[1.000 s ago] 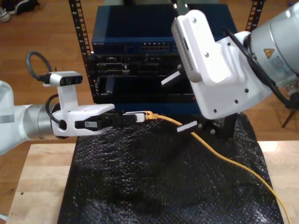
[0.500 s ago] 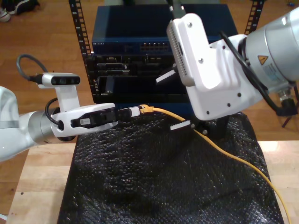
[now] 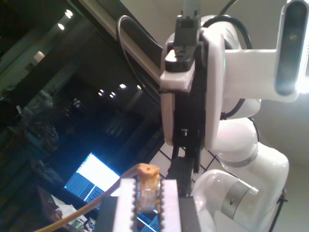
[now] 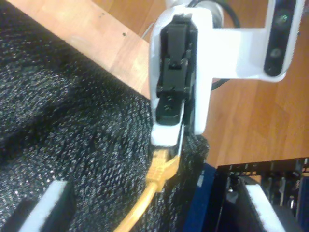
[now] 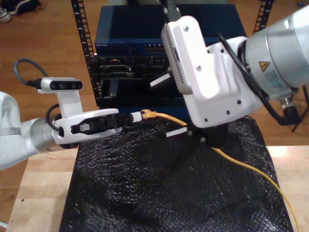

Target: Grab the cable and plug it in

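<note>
The exterior view shows the grab as done and the plugging-in as not yet done. The cable (image 5: 231,162) is pinched close behind its plug by my first gripper (image 5: 137,116), which reaches in from the exterior view's left, its jaws pressed onto the yellow boot. From there the cable is seen running across the black mat (image 5: 159,193) toward the exterior view's lower right, where it passes out of frame over the wooden table (image 5: 34,179). The plug end is held in the air above the far edge of the mat, just in front of the equipment rack (image 5: 125,72) and apart from it; no socket is touched. My second gripper (image 5: 168,106) is held over the cable from the exterior view's right with its two ribbed jaws spread wide, one above and one below the cable's line, and nothing is gripped by it. In the first wrist view the plug can be seen clamped between the white pads. What is judged to remain is the carrying of the plug to a port on the rack, its alignment, and its insertion; which port is meant cannot be told.
</note>
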